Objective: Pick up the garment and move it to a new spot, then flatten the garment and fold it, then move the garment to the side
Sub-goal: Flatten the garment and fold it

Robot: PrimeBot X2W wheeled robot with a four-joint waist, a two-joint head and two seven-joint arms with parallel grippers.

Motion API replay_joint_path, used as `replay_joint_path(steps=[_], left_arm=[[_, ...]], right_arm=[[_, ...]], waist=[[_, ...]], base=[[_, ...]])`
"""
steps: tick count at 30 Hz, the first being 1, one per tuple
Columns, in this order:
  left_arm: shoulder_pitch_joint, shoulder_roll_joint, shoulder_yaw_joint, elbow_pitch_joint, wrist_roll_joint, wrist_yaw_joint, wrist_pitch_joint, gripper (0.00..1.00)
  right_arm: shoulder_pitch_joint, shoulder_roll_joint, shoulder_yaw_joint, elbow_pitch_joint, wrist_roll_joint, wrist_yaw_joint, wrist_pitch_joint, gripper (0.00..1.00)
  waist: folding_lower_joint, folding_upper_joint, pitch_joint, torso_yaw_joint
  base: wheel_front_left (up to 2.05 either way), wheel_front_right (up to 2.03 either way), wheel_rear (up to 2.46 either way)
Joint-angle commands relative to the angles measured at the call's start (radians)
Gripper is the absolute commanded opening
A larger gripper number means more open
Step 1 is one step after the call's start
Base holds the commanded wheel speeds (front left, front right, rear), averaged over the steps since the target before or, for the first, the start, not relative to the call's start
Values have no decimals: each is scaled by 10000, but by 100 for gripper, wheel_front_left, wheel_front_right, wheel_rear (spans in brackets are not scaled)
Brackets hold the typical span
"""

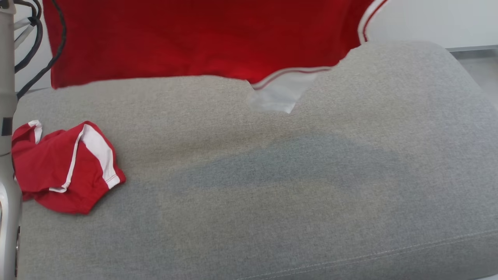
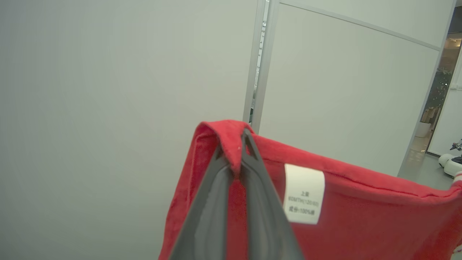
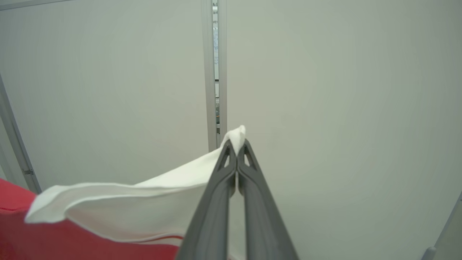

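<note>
The garment (image 1: 202, 39) is red with white trim and hangs spread in the air above the far part of the grey cushion (image 1: 272, 194); its lower edge dangles just over the fabric. In the left wrist view my left gripper (image 2: 236, 150) is shut on a red corner of the garment (image 2: 361, 216), next to a white care label (image 2: 304, 193). In the right wrist view my right gripper (image 3: 236, 148) is shut on the garment's white band (image 3: 144, 202), with red cloth below it.
A second red and white piece of clothing (image 1: 64, 167) lies crumpled at the cushion's left. A pale robot arm part (image 1: 7, 116) with black cables (image 1: 35, 39) stands at the left edge. White wall panels (image 3: 325, 90) lie beyond.
</note>
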Motion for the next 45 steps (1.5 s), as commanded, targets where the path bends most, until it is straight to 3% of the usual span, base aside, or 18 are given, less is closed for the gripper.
replay_joint_path(steps=[1, 7, 15, 20, 25, 31, 37, 42, 45], left_arm=[[0, 14, 0, -101, -85, 50, 93, 0], [289, -45, -157, -554, -171, 232, 588, 0], [-190, -313, -325, -537, 73, 669, 606, 0], [-1017, -597, -216, -120, 370, 933, -346, 0], [-2042, -874, -106, 514, 976, 1117, -2373, 0], [-2682, -1139, -147, 1392, 1360, 1047, -3932, 0], [-2503, -1168, -255, 2803, 1377, 861, -4455, 0], [-2221, -929, -219, 3677, 1287, 674, -4726, 0], [-1978, -751, -249, 4130, 1167, 267, -4752, 0]], right_arm=[[-97, 20, 23, -49, 84, -11, 75, 0], [-193, 35, 74, -201, 186, -8, 260, 0], [-471, 248, -212, 278, -470, -8, -381, 0], [-1337, 327, -696, 887, -1603, -11, -1716, 0], [-2520, 604, -1650, 1600, -3256, -11, -3672, 0], [-2982, 1369, -2576, 2383, -4212, -11, -4744, 0], [-2421, 2097, -3000, 3332, -4528, -11, -5225, 0], [-1903, 2610, -2575, 3642, -4170, -11, -5267, 0], [-1497, 2740, -1878, 3427, -3557, -11, -5065, 0]], waist=[[0, 0, -107, -154], [0, 0, 360, -212], [0, 0, 1984, -116], [0, 0, 3051, -13], [0, 0, 3848, -20], [0, 0, 4752, -192], [0, 0, 5585, -473], [0, 0, 5786, -701], [0, 0, 5576, -759]], base=[[0, 0, 0], [0, 0, 0], [0, 0, 0], [0, 0, 0], [0, 0, 0], [0, 0, 0], [0, 0, 0], [0, 0, 0], [0, 0, 0]])
